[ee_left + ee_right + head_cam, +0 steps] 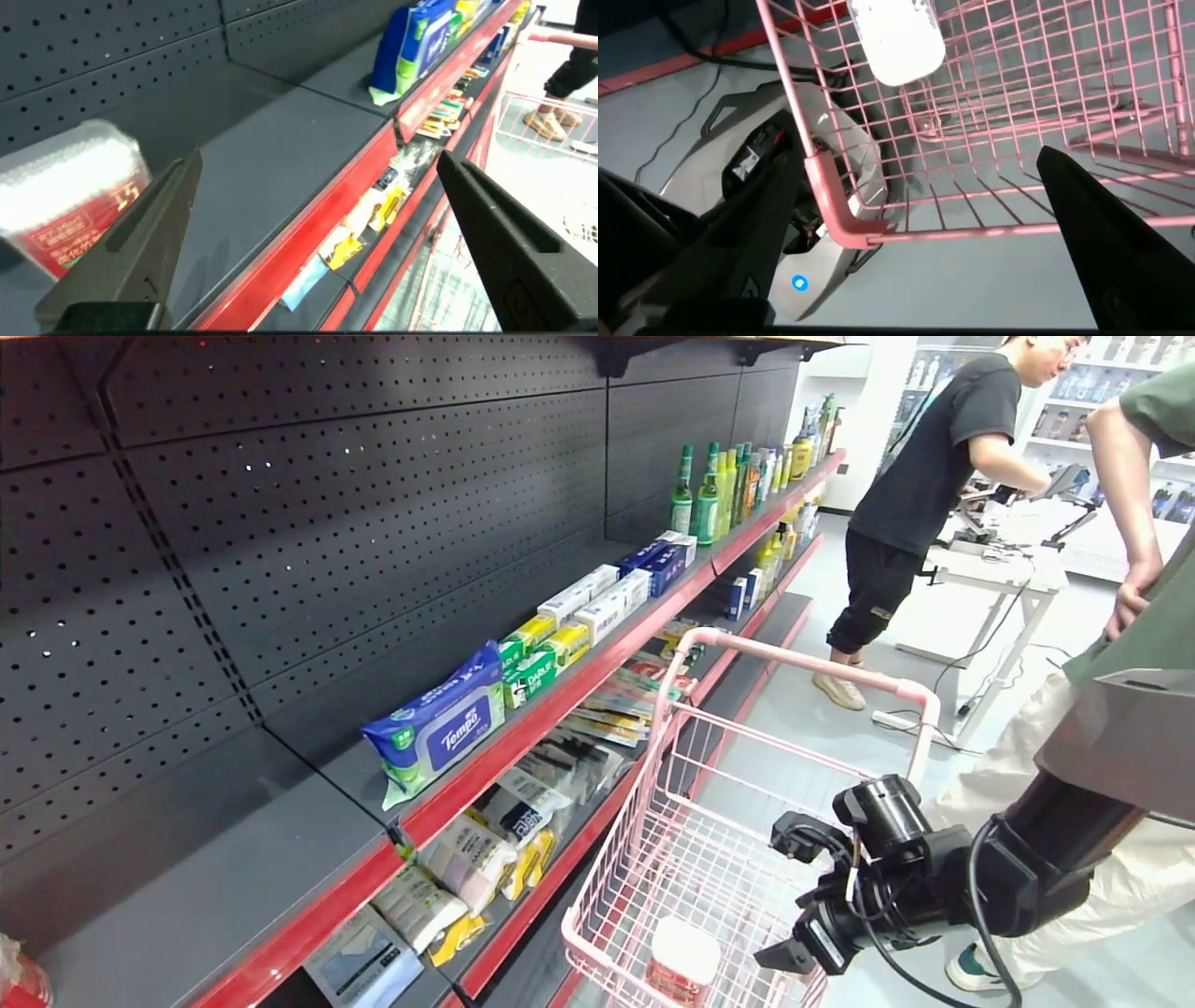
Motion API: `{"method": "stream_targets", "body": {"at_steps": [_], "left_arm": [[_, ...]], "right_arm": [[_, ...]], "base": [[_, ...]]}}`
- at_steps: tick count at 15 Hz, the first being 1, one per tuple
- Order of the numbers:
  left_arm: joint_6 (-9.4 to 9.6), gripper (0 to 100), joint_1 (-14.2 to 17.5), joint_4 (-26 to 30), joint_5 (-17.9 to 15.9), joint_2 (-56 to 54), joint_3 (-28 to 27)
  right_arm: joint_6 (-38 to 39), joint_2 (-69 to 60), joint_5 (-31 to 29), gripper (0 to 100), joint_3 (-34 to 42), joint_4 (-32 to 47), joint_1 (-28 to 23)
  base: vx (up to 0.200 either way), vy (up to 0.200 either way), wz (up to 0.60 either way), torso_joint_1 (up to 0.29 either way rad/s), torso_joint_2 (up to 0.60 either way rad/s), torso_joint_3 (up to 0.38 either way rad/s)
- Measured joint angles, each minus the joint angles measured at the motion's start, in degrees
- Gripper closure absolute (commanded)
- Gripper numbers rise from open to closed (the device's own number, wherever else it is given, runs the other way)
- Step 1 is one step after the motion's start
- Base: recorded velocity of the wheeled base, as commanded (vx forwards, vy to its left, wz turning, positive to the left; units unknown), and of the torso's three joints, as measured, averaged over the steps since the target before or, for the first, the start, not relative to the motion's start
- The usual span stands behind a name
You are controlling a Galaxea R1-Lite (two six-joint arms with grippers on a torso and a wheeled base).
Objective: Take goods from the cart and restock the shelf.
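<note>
A jar with a white lid and red label [684, 957] stands in the pink wire cart [794, 665]; its lid [896, 37] shows through the mesh in the right wrist view. My right gripper [784, 896] hangs open at the cart's near rim [842, 219], holding nothing. A similar clear jar with a red label [70, 198] stands on the grey shelf board [280, 159]. My left gripper [320, 163] is open above that board, the jar just outside one finger [131, 243].
Further along the shelf lie a blue wipes pack [439, 723], green and white boxes [560, 630] and bottles [709, 495]. Packets fill the lower shelf [523, 803]. Two people stand by a white table [999, 569] past the cart.
</note>
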Motion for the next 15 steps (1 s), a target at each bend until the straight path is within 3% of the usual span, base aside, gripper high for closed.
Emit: {"method": "stream_targets", "body": {"at_steps": [15], "left_arm": [[0.00, 0, 0.0, 0.0, 0.0, 0.0, 0.0]], "right_arm": [[-2.7, 4.7, 0.2, 0, -5.0, 0.1, 7.0]], "base": [[0.000, 0.000, 0.00, -0.148, 0.35, 0.192]]}}
